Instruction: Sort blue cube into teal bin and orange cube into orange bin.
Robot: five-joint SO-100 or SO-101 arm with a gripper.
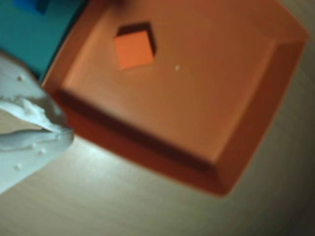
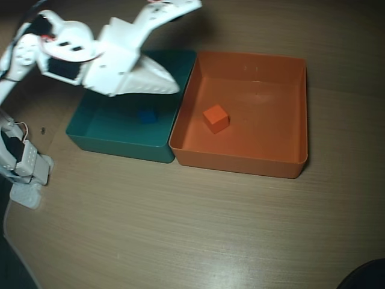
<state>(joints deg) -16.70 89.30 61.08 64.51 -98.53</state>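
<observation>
The wooden table (image 2: 180, 235) is seen more widely in the overhead view, where the white arm (image 2: 102, 60) reaches in from the upper left of the frame. The wrist view is blurred and shows only a corner of the scene.

The orange bin (image 2: 240, 161) is placed at the centre right of the overhead view, and its left wall is touching the teal bin (image 2: 114, 144) beside it. In the wrist view the orange bin (image 1: 236, 147) fills most of the frame, while the teal bin (image 1: 29, 44) is cut off at the upper left.

The gripper (image 2: 174, 89) is held above the teal bin, near the wall shared with the orange bin. Its fingers are brought together to a point and nothing is held between them.

The orange cube (image 2: 216, 117) is lying on the floor of the orange bin, left of its centre. The blue cube (image 2: 147, 115) is lying inside the teal bin, dim in the arm's shadow; in the wrist view the blue cube (image 1: 30, 5) is cut by the upper edge.
</observation>
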